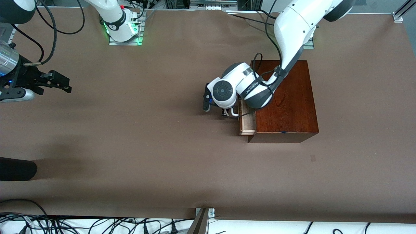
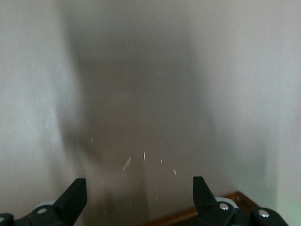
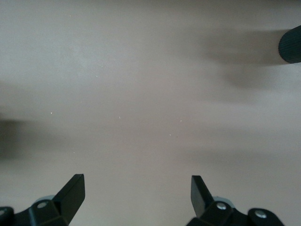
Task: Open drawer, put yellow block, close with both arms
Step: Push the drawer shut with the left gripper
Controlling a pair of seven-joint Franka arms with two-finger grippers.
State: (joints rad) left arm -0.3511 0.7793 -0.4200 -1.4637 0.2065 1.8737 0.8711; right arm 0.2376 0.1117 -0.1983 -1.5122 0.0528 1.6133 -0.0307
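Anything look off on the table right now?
No yellow block shows in any view. The dark reddish-brown wooden box has its pale-lined drawer only slightly open, with the left gripper open by its white handle. The right gripper waits open over bare table.

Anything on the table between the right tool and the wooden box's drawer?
No: in the front view only bare brown table lies between the open right tool and the slightly open drawer. The left tool, open, is at the drawer front.

Reddish-brown box — pale drawer — brown table.
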